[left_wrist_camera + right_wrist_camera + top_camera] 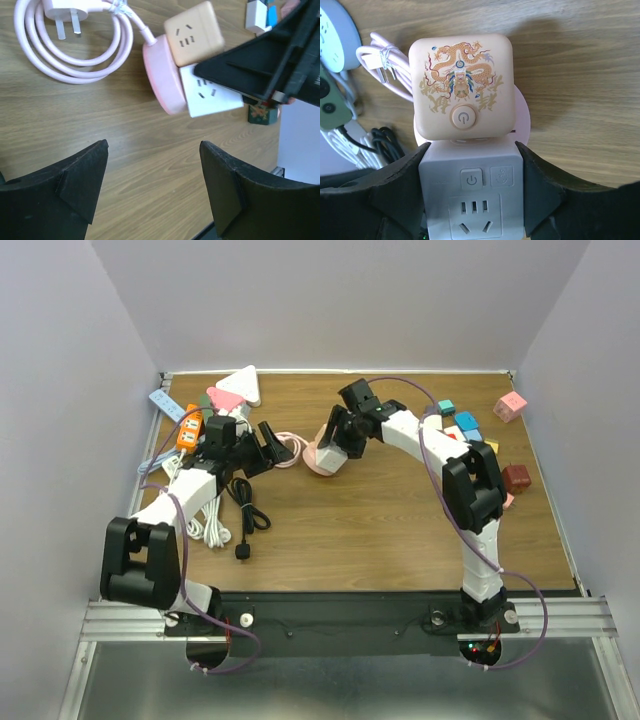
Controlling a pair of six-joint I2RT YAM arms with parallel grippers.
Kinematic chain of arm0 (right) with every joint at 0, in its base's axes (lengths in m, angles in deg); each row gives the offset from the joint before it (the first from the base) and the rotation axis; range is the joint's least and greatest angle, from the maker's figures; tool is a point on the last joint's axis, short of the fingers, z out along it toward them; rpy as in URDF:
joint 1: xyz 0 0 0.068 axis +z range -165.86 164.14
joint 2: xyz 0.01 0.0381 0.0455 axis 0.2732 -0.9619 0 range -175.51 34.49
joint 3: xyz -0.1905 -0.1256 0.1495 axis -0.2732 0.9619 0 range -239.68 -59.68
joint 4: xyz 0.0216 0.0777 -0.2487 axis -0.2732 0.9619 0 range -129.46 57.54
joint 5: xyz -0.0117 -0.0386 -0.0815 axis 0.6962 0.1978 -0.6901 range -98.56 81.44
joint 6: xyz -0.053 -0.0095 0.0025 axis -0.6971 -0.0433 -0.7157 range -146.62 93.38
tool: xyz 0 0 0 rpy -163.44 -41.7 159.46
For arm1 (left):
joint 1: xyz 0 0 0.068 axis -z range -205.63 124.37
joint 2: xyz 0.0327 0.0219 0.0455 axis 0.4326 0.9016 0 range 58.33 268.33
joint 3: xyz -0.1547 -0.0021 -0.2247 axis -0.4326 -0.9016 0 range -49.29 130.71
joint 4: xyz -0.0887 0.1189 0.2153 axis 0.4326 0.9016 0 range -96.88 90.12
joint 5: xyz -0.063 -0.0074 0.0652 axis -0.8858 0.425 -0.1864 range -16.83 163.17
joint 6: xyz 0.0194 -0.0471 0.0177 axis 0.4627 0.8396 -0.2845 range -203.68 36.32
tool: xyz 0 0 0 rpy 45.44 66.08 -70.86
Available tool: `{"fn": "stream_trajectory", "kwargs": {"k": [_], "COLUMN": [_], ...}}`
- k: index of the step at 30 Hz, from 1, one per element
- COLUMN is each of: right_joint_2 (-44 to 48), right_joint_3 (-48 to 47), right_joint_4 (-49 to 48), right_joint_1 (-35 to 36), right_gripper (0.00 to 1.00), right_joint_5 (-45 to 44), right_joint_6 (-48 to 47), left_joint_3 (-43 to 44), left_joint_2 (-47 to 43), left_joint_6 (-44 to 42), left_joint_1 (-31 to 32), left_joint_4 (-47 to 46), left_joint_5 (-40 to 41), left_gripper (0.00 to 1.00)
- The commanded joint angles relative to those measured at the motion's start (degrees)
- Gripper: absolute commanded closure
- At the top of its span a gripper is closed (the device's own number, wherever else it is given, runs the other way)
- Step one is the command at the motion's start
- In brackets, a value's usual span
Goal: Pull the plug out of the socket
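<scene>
A round pink socket hangs tilted above the wooden table with two cube plugs stuck in it. One is a beige cube with a dragon print, the other a white cube plug. My right gripper is shut on the white plug, one finger on each side. In the left wrist view the pink socket carries the beige cube and the white plug, partly under the right gripper's black finger. My left gripper hovers open over bare wood, short of the socket, holding nothing.
The socket's pink cord lies coiled beside it. Power strips, a white triangular socket, a black cable and a white cable crowd the left. Coloured cubes sit at the right.
</scene>
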Motion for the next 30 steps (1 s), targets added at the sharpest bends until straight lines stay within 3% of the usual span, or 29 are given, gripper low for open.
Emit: {"fn": "stream_trajectory", "kwargs": {"k": [1,9,21,30], "right_joint_2": [2.52,6.56,8.76,9.73], "right_joint_3": [-4.1,4.5,8.29,9.79], "right_joint_4": [-4.4,-8.0,-11.52,-13.54], "right_joint_1": [0.12,0.2,0.29,0.29], "right_gripper": [1.0,1.0,1.0,1.0], "right_joint_5": [5.47,7.15,8.55,10.39], "right_joint_6": [-0.77,-3.24,-5.26,-4.39], "left_joint_3": [-0.39,2.42,1.38,3.48], "left_joint_2": [3.48,12.44,13.69,18.42], "left_joint_6": [0.76,5.06,15.42,17.19], "left_joint_1": [0.82,5.03,8.11,8.47], "left_joint_4": [-4.92,-9.14,-14.92,-15.81], "left_joint_5": [1.65,2.61,8.85,6.75], "left_gripper": [0.16,0.13,0.11,0.15]}}
